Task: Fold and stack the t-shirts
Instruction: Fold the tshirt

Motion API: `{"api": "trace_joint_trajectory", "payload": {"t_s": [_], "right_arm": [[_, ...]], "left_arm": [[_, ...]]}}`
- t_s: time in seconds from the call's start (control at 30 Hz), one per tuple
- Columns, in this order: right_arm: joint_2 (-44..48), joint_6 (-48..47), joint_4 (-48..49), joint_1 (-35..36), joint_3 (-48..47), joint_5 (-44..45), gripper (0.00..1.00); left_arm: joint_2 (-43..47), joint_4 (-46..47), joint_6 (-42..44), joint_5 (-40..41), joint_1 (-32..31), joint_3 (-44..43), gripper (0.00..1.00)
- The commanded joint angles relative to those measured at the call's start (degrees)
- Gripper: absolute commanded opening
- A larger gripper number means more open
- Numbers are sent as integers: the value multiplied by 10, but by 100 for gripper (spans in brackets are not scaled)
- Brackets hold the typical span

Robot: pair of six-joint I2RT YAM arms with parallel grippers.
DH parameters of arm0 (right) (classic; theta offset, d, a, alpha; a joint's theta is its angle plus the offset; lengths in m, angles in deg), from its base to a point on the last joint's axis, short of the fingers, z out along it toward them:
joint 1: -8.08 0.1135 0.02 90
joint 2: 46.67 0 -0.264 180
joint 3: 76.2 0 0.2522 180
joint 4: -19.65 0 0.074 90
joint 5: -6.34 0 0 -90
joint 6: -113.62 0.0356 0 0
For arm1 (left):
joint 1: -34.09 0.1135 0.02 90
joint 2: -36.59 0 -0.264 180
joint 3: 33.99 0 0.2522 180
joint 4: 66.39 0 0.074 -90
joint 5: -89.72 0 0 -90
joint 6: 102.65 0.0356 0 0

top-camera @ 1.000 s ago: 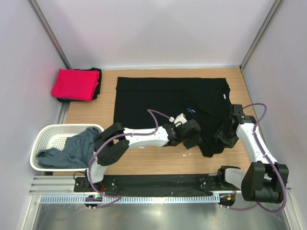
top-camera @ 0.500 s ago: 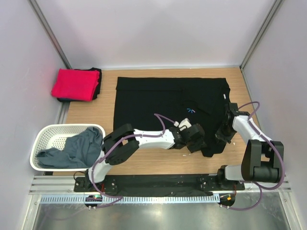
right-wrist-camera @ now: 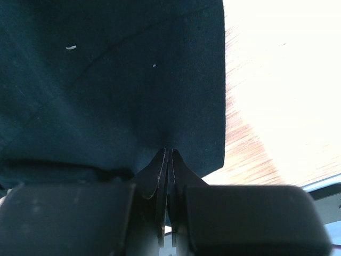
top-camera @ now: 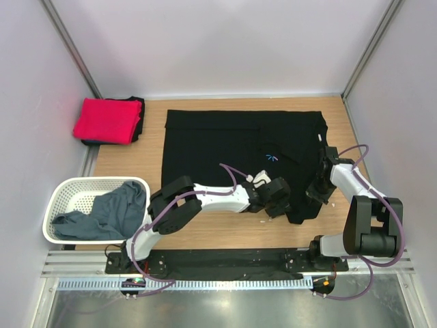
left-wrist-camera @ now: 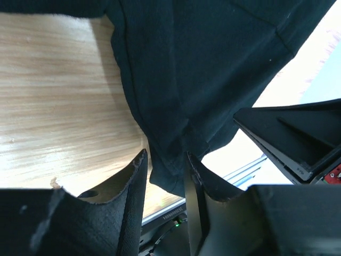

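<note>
The large black t-shirt (top-camera: 225,143) lies spread on the wooden table, its light-blue starburst mark (top-camera: 271,158) facing up. My left gripper (top-camera: 278,199) is at the shirt's near hem. In the left wrist view its jaws (left-wrist-camera: 165,162) stand open around a hanging corner of the black cloth (left-wrist-camera: 202,80), with a sliver of gap on the left side. My right gripper (top-camera: 318,192) is at the near right edge. The right wrist view shows it (right-wrist-camera: 169,152) shut on puckered black cloth (right-wrist-camera: 117,80). The red t-shirt (top-camera: 106,120) lies folded at the far left. The grey-blue t-shirt (top-camera: 109,212) is crumpled in the basket.
The white lattice laundry basket (top-camera: 65,188) stands at the near left, over the table's edge. A dark folded item (top-camera: 138,109) lies under the red shirt. Grey walls close in on three sides, and a metal rail (top-camera: 225,263) runs along the front.
My right gripper has closed on the black shirt's edge and its elbow has swung inward. My left gripper has come down to the near hem and its jaws have narrowed around the cloth.
</note>
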Motion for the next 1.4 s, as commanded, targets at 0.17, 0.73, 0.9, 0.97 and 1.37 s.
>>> {"api": "trace_joint_trajectory", "payload": {"t_s": [0.17,0.73,0.9,0.97,1.37], "right_arm": [[13,-1,5,2,-7,15,9],[10,1,5,2,4,14,8],[14,3,3,2,3,18,8],[12,4,4,2,4,20,8],[-3,13,4,2,1,38,6]], "left_arm": [[-2,5,20,-6,15,-21,35],[-33,9,51,-20,35,-45,20],[-16,2,60,-9,36,-37,0],[1,-4,70,-6,39,-32,0],[92,-7,73,-60,44,70,0]]}}
